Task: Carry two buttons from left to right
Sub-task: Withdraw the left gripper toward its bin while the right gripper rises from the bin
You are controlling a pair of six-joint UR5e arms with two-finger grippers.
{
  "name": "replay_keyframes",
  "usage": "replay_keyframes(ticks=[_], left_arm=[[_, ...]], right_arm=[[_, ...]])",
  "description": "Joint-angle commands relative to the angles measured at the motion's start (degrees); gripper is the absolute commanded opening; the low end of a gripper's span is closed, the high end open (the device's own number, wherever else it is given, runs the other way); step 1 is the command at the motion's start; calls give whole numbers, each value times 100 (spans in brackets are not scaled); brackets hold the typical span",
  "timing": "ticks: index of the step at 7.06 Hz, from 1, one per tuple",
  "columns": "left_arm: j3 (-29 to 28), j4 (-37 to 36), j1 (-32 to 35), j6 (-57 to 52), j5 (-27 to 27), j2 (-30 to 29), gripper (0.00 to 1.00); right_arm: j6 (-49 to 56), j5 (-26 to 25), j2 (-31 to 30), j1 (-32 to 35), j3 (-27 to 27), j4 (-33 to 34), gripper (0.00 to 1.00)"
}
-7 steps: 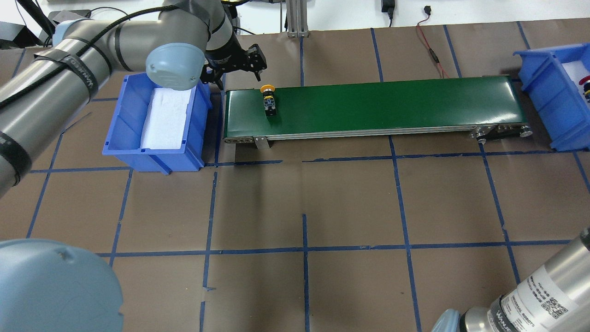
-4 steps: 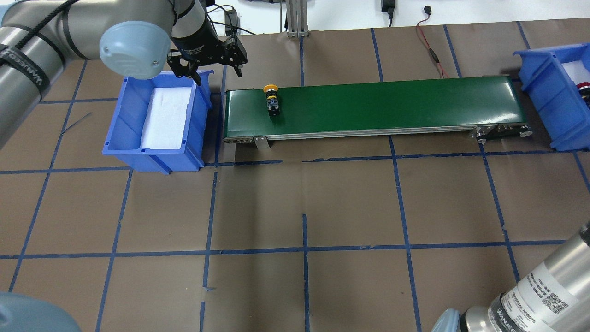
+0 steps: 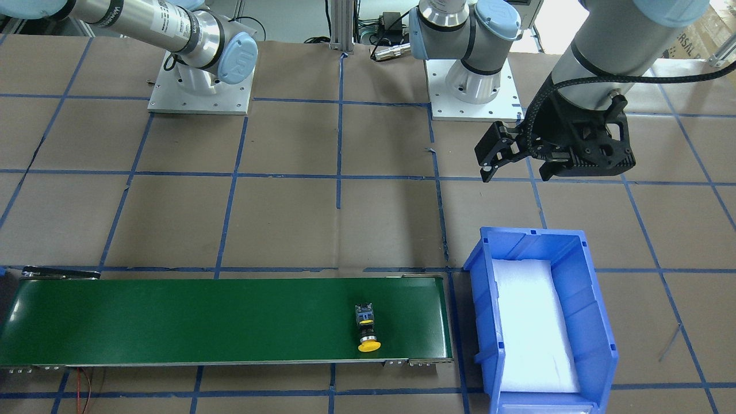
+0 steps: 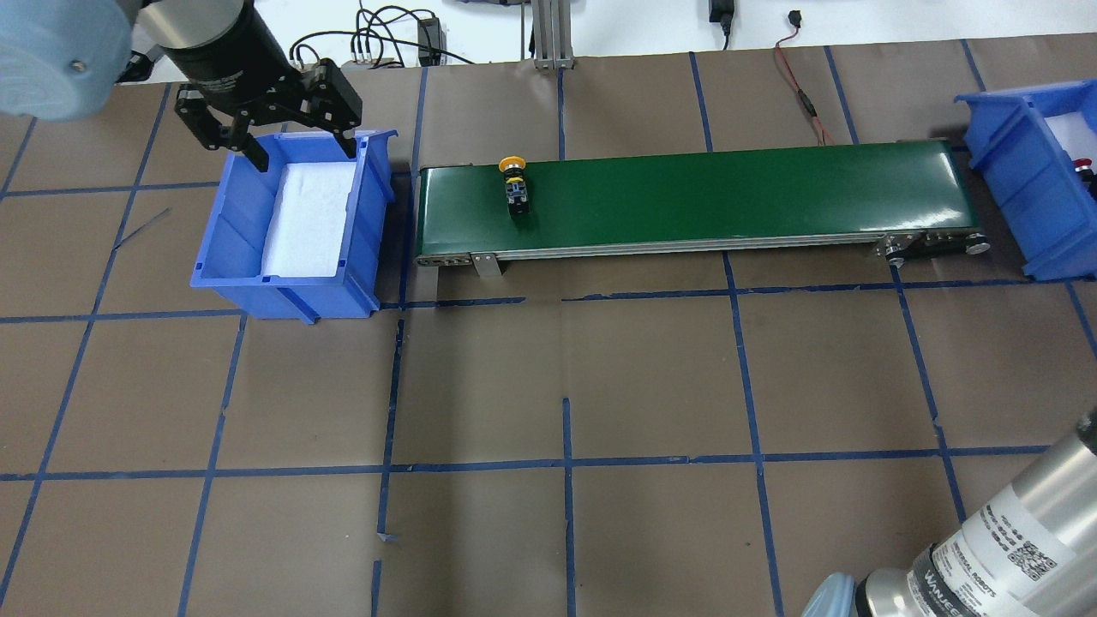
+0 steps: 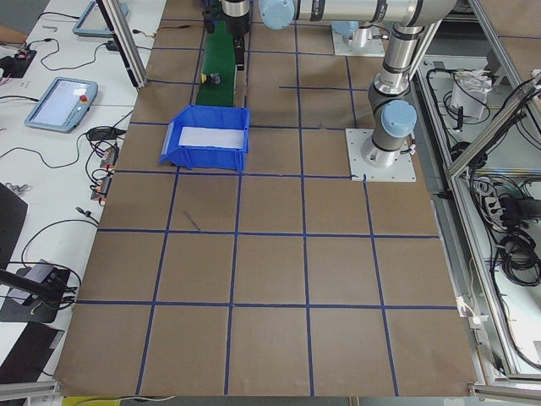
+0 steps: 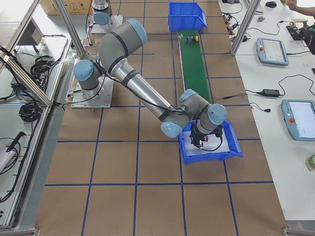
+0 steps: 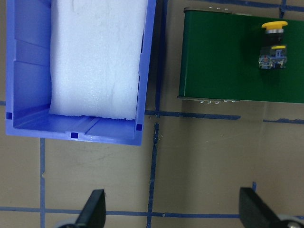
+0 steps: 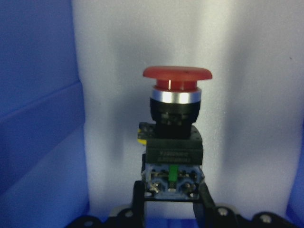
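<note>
The right bin is cut off at the overhead view's edge, so only a sliver of the red button shows there, and the right pincer is out of that frame. Its wrist camera is plainer: two black fingers clamp the base of the grey-black block body. The button is on its side, a glossy red mushroom cap over a bright metal collar, with a white pad behind and blue walls at the sides. Whether the button touches the pad cannot be told. Seen from the right end, this pincer is small and dark inside that bin.

The left pincer is spread wide and holds nothing. It is raised near the left bin, but over which part of it cannot be told. Its wrist view catches only two fingertips at the bottom edge. That bin is a blue plastic tub lined with white, faintly crinkled foam.

The yellow button lies on its side near the left end of the smooth green belt, cap toward the far edge, apart from both pincers. The counter is brown paper gridded with blue tape.
</note>
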State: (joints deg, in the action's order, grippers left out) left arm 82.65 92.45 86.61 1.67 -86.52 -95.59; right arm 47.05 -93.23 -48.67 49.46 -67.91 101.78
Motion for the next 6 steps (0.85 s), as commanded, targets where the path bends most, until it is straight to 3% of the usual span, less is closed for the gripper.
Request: replay_keyframes(ticks=[1,4,6], left_arm=[[41,54,-39,-18,-14,93,100],[602,-770,-327,18,-531,40,100],[560,-747,-417,26,-559,171,100]], right_arm=[[-3,16,-2,-16,-3,0,52],[-3,16,-28,-24,23,-9,56],[-12,68,-325,-7,111,-105,62]])
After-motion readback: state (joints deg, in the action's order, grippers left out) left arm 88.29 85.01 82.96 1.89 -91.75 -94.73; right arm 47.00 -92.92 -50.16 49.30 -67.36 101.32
